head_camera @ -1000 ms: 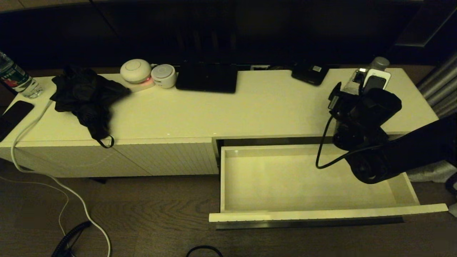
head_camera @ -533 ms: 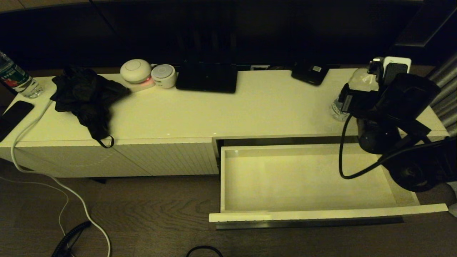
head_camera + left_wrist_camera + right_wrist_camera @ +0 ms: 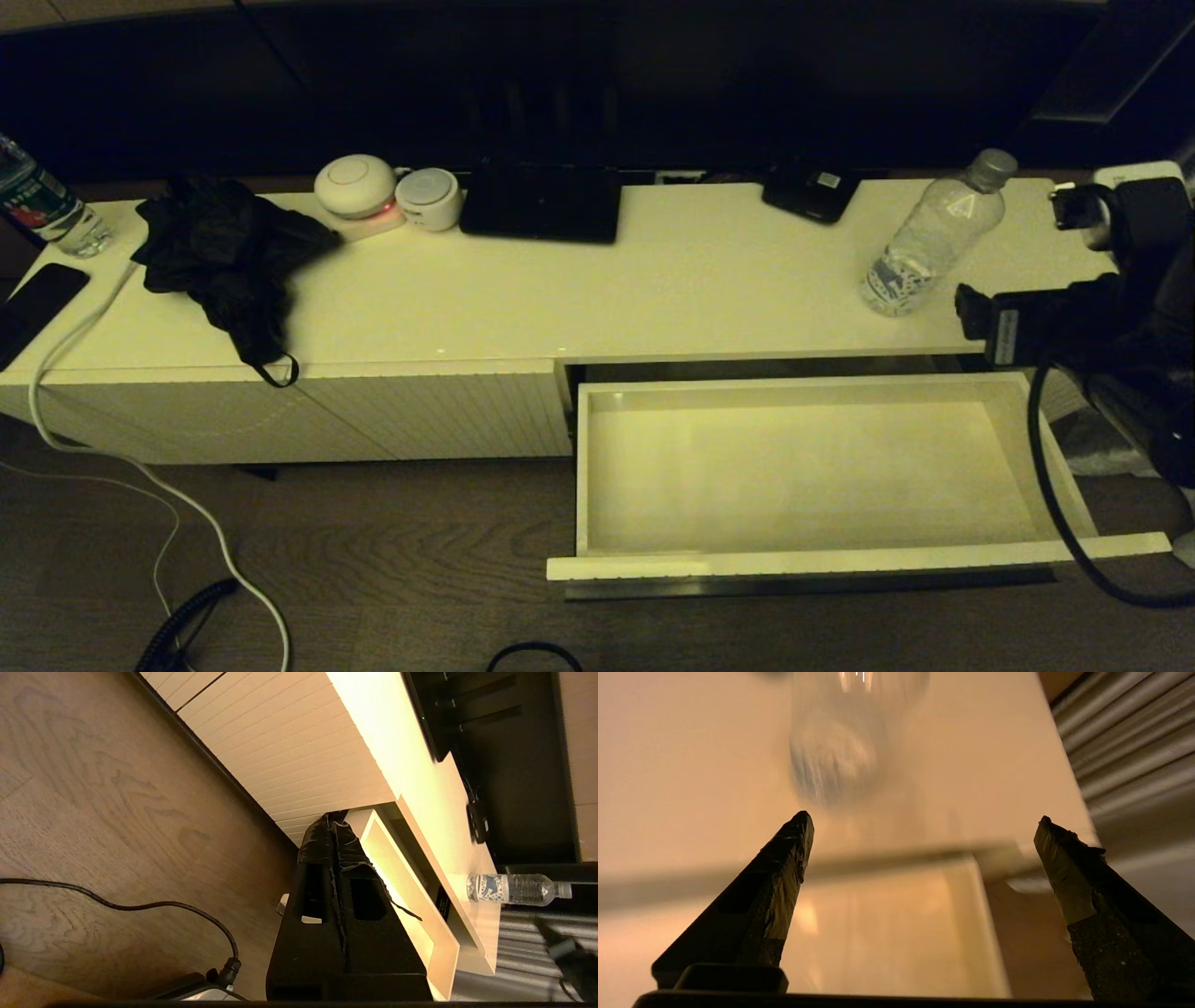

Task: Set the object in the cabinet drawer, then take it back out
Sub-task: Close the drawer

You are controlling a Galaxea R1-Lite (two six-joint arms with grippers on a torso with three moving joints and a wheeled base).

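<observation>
The clear water bottle (image 3: 929, 233) with grey cap and blue-and-white label stands upright on the right end of the cabinet top, free of any grip. It also shows in the left wrist view (image 3: 509, 889) and, blurred, in the right wrist view (image 3: 840, 751). Below it the cabinet drawer (image 3: 840, 563) is pulled fully out, its pale interior bare and its dark handle bar (image 3: 812, 586) under the front. My right arm (image 3: 1120, 308) is at the far right, clear of the bottle. The right gripper (image 3: 924, 819) is open and holds nothing. My left gripper (image 3: 334, 816) is shut and hangs low over the floor in front of the cabinet, out of the head view.
On the cabinet top lie a black cloth (image 3: 224, 252), two white round devices (image 3: 355, 185), a black flat device (image 3: 541, 205) and a small dark box (image 3: 810, 191). A bottle with a dark and red label (image 3: 42, 210) and a phone (image 3: 37, 303) sit far left. A white cable (image 3: 140, 467) trails to the floor.
The right gripper let go of the bottle on the cabinet top and drew back to the right. The bottle now stands alone; the drawer has not moved.
</observation>
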